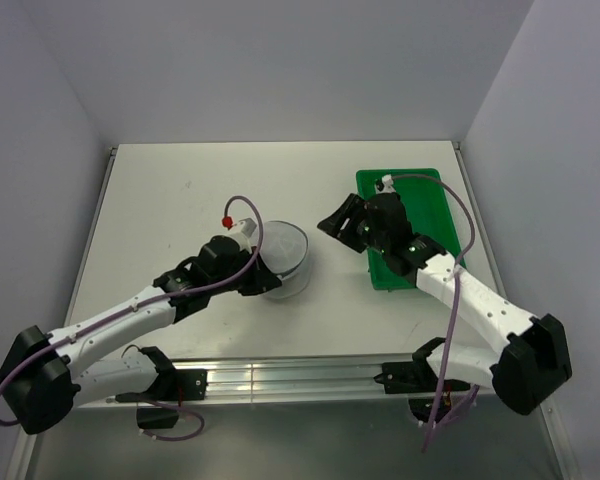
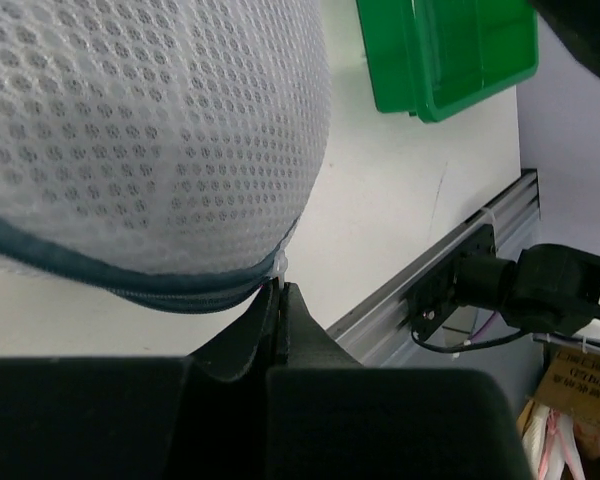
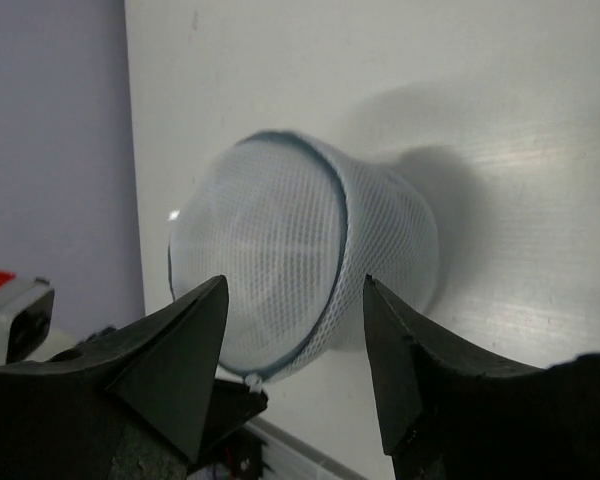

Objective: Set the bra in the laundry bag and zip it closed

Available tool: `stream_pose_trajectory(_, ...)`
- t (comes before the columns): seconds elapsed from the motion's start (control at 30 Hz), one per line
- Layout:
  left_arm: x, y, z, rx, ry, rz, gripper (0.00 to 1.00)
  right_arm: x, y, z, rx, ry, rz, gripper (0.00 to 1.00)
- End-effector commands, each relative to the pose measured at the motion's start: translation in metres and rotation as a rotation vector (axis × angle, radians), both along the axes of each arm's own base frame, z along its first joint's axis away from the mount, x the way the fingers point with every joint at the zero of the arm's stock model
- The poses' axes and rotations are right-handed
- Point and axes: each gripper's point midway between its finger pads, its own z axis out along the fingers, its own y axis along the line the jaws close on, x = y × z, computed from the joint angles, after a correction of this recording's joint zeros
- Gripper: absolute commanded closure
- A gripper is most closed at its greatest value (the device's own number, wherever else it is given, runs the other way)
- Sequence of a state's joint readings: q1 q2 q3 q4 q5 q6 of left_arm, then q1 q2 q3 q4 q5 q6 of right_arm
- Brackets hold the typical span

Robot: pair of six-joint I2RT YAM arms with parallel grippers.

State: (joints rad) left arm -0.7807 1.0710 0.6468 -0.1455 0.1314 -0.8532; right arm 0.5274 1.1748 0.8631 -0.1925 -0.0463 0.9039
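From above, the bag [image 1: 288,255] lay mid-table [image 1: 180,220], left of the tray [image 1: 435,205]. The left gripper [image 1: 263,272] met its near-left edge. The right gripper [image 1: 338,225] hung between bag and tray. In the left wrist view, the left fingers [image 2: 265,320] were pinched tight on the bag's zipper [image 2: 160,295]. In the right wrist view, the right fingers [image 3: 185,340] stood wide apart, gripping nothing, with the bag beyond them.

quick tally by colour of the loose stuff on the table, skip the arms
pale white mesh: 1, the laundry bag
green: 1, the tray
total: 2
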Motion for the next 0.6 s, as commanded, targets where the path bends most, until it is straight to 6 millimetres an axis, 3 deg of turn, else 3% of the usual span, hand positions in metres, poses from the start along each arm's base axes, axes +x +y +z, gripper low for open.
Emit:
stream_pose_trajectory(0.0, 0.006, -0.030, 0.036, -0.110, -0.083, -0.058, 1.00, -0.031, 0.011, -0.004, 0.085, 0.035, 0.037, 0.36)
stream_pose_trajectory(0.23, 0.008, -0.054, 0.050, -0.188, -0.091, -0.103, 1.00, -0.069, 0.043, -0.017, 0.199, 0.089, 0.100, 0.37)
stream_pose_trajectory(0.57, 0.006, -0.063, 0.055, -0.210, -0.077, -0.132, 1.00, -0.070, 0.070, -0.034, 0.263, 0.146, 0.116, 0.38)
